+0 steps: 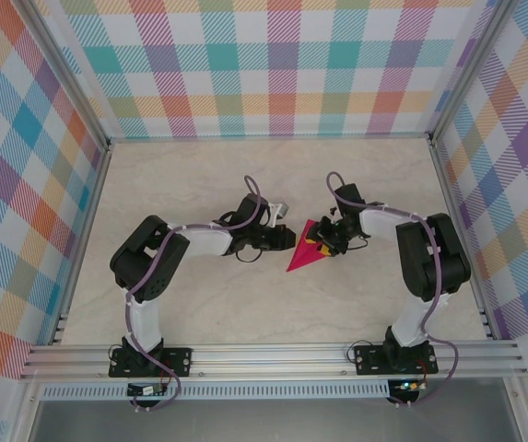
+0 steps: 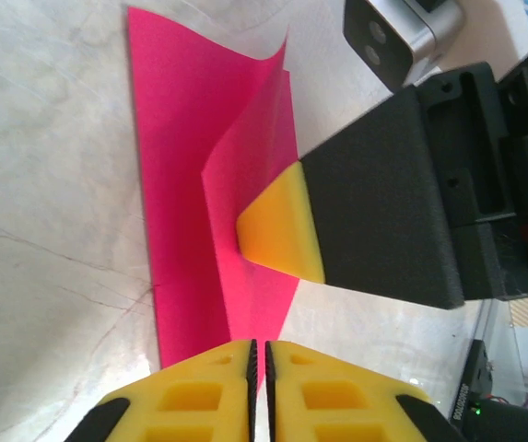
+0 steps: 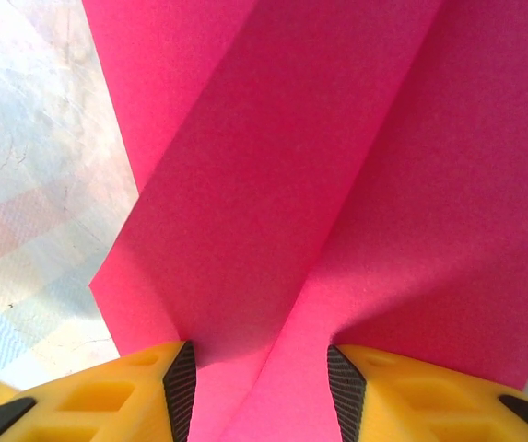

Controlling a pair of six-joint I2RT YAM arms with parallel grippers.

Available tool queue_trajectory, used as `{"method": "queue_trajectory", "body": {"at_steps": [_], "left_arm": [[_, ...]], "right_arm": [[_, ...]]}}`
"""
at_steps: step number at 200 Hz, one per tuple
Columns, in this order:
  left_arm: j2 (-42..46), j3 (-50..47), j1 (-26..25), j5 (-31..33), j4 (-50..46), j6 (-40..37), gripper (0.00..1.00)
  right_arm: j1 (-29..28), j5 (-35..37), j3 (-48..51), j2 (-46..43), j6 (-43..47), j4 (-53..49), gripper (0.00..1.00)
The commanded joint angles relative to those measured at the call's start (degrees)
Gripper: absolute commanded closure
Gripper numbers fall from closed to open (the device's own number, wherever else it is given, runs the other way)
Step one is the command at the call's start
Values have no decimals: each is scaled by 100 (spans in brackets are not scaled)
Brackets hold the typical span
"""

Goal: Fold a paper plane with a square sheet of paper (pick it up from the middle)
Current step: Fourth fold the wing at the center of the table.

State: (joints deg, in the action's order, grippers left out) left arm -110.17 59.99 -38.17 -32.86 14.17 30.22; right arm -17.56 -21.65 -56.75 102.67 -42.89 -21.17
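The square sheet of paper (image 1: 302,256), magenta-pink, lies partly folded into a pointed wedge on the table between both arms. In the left wrist view the paper (image 2: 190,166) has one flap standing up, and a yellow fingertip (image 2: 280,230) of my right gripper presses on it. My left gripper (image 2: 261,354) is shut to a thin slit at the paper's narrow end; whether it pinches the paper is unclear. My right gripper (image 3: 262,378) stands open, its fingers astride a crease in the paper (image 3: 319,166). From above, the left gripper (image 1: 290,239) and right gripper (image 1: 327,243) flank the paper.
Plaid walls (image 1: 273,64) enclose the pale marble table (image 1: 208,304) on three sides. An aluminium rail (image 1: 273,357) carrying both arm bases runs along the near edge. The right wrist's camera housing (image 2: 397,41) hangs close above the paper.
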Motion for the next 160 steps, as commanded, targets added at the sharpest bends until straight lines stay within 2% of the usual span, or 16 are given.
{"method": "queue_trajectory", "body": {"at_steps": [1, 60, 97, 160], "left_arm": [[44, 9, -62, -284, 226, 157, 89], [-375, 319, -163, -359, -120, 178, 94], [-541, 439, -190, -171, -369, 63, 96], [-681, 518, -190, 21, -529, 17, 98]], "right_arm": [[-8, 686, 36, 372, -74, -672, 51], [-19, 745, -55, 542, -217, -885, 50], [-16, 766, -82, 585, -253, -952, 51], [-15, 839, -117, 697, -297, -1084, 57]]}}
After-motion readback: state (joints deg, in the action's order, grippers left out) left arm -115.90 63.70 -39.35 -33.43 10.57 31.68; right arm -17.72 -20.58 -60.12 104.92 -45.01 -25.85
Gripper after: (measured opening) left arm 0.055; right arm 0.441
